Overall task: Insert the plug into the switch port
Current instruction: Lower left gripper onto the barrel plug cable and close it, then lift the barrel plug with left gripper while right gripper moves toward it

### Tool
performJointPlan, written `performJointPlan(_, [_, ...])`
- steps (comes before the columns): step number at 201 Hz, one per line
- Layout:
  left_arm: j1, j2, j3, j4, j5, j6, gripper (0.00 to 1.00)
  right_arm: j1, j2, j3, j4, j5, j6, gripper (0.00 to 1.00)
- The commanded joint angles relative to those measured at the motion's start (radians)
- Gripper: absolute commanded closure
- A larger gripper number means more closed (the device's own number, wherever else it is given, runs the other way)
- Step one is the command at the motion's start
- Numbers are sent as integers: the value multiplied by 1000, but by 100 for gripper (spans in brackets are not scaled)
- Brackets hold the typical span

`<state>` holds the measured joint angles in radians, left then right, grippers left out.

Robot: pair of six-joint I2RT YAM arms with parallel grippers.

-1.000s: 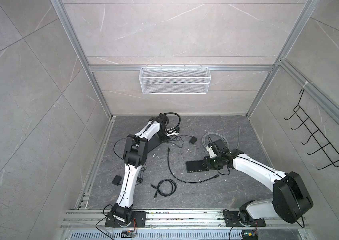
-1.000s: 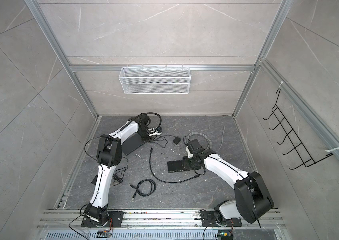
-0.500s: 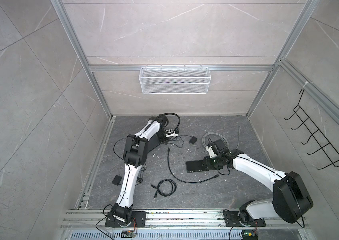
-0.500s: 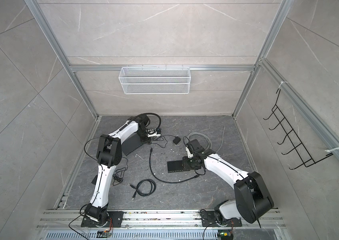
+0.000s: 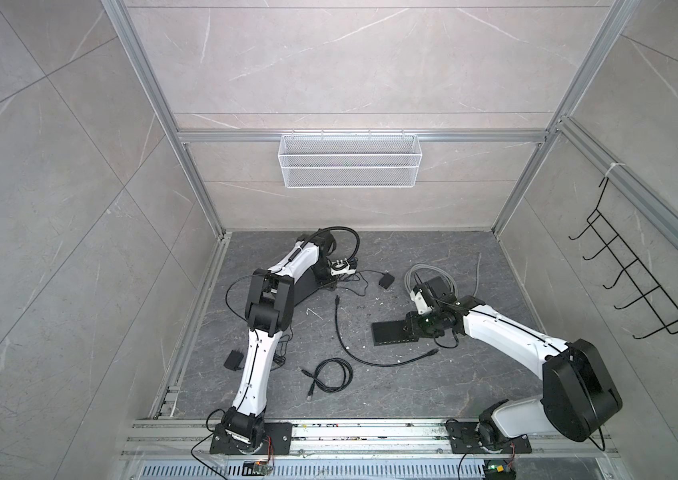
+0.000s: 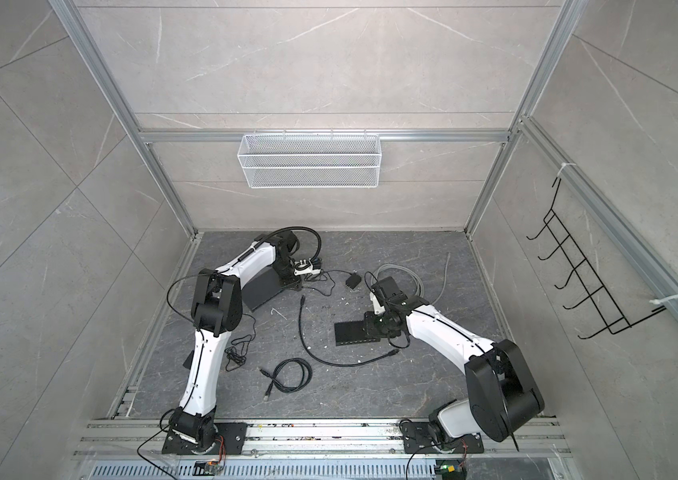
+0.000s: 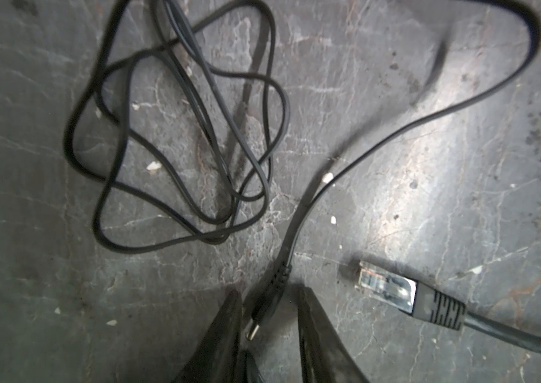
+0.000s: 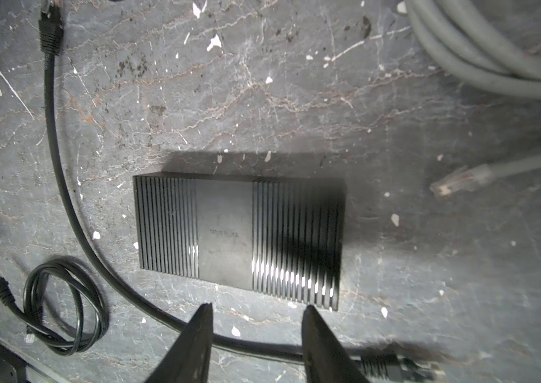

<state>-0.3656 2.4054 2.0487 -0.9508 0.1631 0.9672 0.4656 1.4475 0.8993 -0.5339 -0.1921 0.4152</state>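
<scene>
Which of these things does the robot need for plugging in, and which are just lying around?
Needed, I think: small round plug, between the fingers of the open left gripper; black switch box, by the open right gripper.

Just lying about: grey cable; coiled black cable; wire basket on the back wall.

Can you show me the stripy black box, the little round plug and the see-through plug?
Stripy black box (image 8: 226, 232): right wrist view, smooth middle band of its top.
Little round plug (image 7: 265, 306): left wrist view, black body.
See-through plug (image 7: 383, 288): left wrist view, clear shell.
</scene>
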Motion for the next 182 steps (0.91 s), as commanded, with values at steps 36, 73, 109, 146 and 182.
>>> performJointPlan(36, [8,14,-10,-49,-31,15,73,7,2,14,-4,-17,-18,54])
performJointPlan(73, [9,18,-26,-55,-43,6,78,7,-2,20,-12,-17,-21,54])
performJointPlan(109, [17,-10,-57,-42,-49,6,79,6,2,36,-25,-9,-38,55])
performJointPlan(146, [22,-8,-63,-42,-48,12,82,7,7,35,-18,-14,-33,55])
performJointPlan(182, [22,-3,-68,-46,-41,7,91,7,1,36,-19,-18,-45,56])
